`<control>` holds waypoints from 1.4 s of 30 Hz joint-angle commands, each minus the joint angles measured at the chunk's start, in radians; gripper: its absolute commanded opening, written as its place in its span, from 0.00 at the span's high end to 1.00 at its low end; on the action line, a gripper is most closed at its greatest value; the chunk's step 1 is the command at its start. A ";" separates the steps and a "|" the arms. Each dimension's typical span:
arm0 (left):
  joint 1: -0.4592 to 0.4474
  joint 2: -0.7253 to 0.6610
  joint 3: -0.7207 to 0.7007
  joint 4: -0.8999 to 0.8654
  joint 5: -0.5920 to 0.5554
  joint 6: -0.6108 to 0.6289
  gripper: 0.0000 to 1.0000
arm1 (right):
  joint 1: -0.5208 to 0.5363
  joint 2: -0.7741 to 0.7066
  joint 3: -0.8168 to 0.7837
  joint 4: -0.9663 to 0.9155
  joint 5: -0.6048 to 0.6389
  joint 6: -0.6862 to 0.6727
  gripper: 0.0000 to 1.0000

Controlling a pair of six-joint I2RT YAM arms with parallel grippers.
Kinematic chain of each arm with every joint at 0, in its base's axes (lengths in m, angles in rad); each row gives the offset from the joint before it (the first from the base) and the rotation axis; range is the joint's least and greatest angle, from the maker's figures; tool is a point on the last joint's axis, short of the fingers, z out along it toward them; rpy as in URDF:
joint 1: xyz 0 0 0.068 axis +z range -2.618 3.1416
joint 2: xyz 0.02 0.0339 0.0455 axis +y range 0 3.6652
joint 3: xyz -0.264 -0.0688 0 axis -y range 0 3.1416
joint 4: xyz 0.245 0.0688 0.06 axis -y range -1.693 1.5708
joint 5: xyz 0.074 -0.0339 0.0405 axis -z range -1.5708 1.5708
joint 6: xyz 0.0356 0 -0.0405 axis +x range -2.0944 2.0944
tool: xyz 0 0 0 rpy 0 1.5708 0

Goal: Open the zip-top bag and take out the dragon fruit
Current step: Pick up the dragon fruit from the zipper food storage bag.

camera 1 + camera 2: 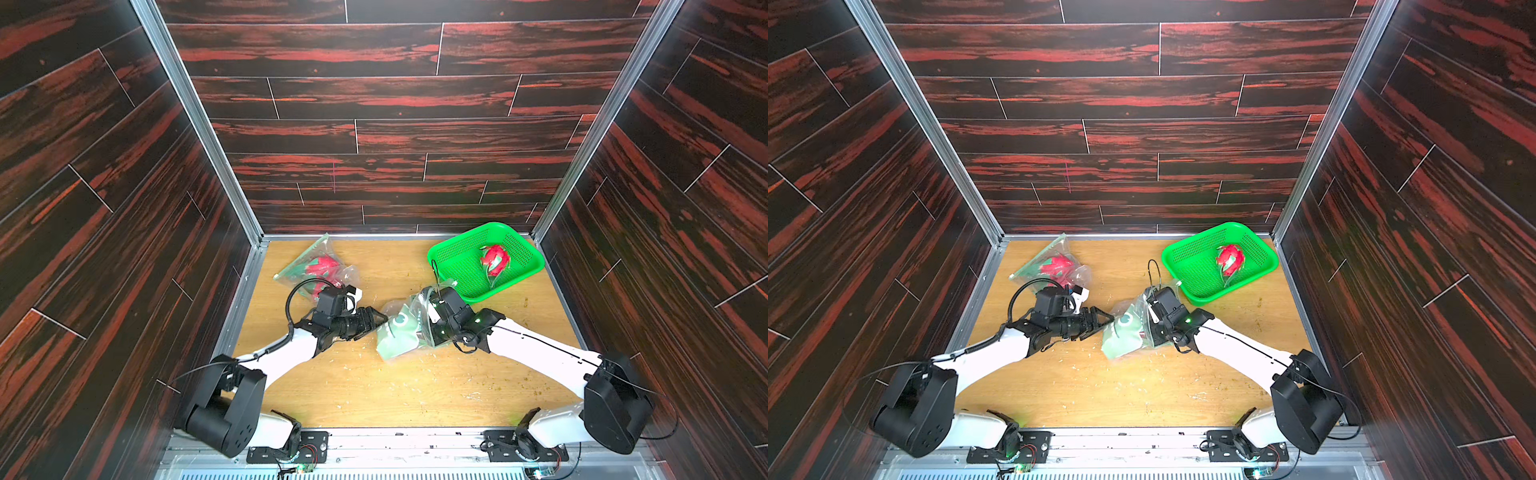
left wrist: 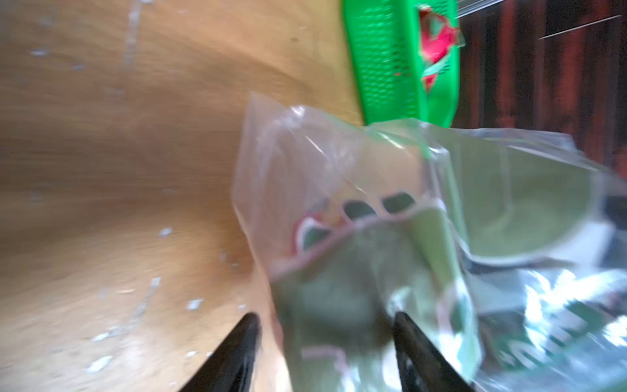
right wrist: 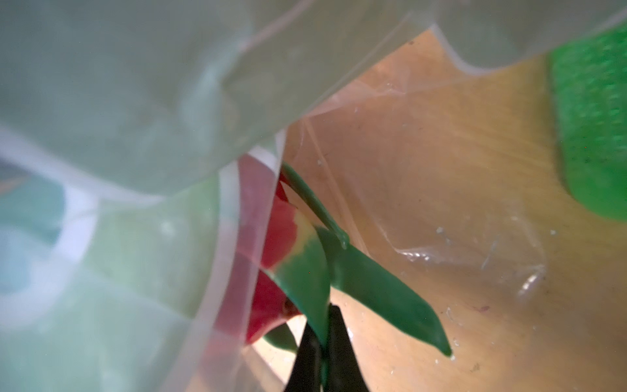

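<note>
1. The clamped dragon fruit (image 3: 278,234) sits inside the middle zip-top bag (image 1: 397,332), near the centre of the desk (image 1: 374,386). The right wrist view shows its red skin and pointed green scales behind the clear film.
2. The right pincer (image 3: 322,325) reaches into that bag's mouth, with its 2 black fingers pressed together on 1 green scale of the fruit (in both top views the plastic hides the fingertips).
3. The bag is crumpled, pale green with white print. Its open end drapes over the right arm's wrist, and its other end is down at the desk.
4. The left pincer (image 2: 325,315) points at the bag from the opposite side. Its fingers are apart and a fold of film lies between them. The view is too blurred to tell whether they touch the film.
5. The far zip-top bag (image 1: 305,259) lies toward the desk's far-left corner, well apart from the middle one. The second dragon fruit (image 1: 326,265) shows red through its film. The left arm's wrist covers the bag's near edge in both top views.
6. The green basket (image 1: 461,257) stands at the far-right corner, just beyond the right arm's wrist. The third dragon fruit (image 1: 494,259) lies inside it.
7. The desk is light wood, flecked with pale scraps.
</note>
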 commanded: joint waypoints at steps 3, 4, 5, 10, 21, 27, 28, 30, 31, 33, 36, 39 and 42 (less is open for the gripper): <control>0.004 -0.019 -0.054 0.095 0.037 -0.045 0.34 | -0.006 -0.053 0.076 0.010 0.032 0.079 1.00; 0.004 -0.017 -0.068 0.136 0.047 -0.063 0.34 | -0.006 -0.058 0.078 0.012 0.029 0.086 1.00; 0.004 -0.014 -0.078 0.176 0.058 -0.084 0.35 | -0.006 -0.064 0.079 0.011 0.033 0.096 1.00; 0.004 -0.028 -0.090 0.214 0.070 -0.105 0.43 | -0.013 -0.072 0.102 -0.027 0.065 0.122 1.00; 0.004 0.020 -0.101 0.331 0.090 -0.172 0.84 | -0.023 -0.108 0.130 -0.041 0.040 0.149 1.00; 0.008 -0.005 -0.068 0.228 0.045 -0.107 1.00 | -0.035 -0.133 0.142 -0.064 0.023 0.147 1.00; 0.011 -0.013 -0.061 0.186 0.030 -0.083 1.00 | -0.038 -0.137 0.145 -0.075 0.019 0.148 1.00; 0.025 -0.023 -0.053 0.137 0.007 -0.060 1.00 | -0.048 -0.144 0.154 -0.094 0.014 0.145 1.00; 0.037 -0.029 -0.050 0.116 -0.004 -0.049 1.00 | -0.050 -0.150 0.156 -0.104 0.013 0.144 1.00; 0.052 -0.040 -0.044 0.066 -0.028 -0.021 1.00 | -0.057 -0.159 0.161 -0.120 0.008 0.144 1.00; 0.070 -0.051 -0.031 -0.009 -0.055 0.023 1.00 | -0.069 -0.169 0.166 -0.139 -0.019 0.147 1.00; 0.084 -0.055 -0.031 -0.018 -0.049 0.026 1.00 | -0.073 -0.175 0.170 -0.154 -0.030 0.150 1.00; 0.087 -0.066 -0.028 -0.025 -0.044 0.030 1.00 | -0.078 -0.187 0.168 -0.157 -0.027 0.150 1.00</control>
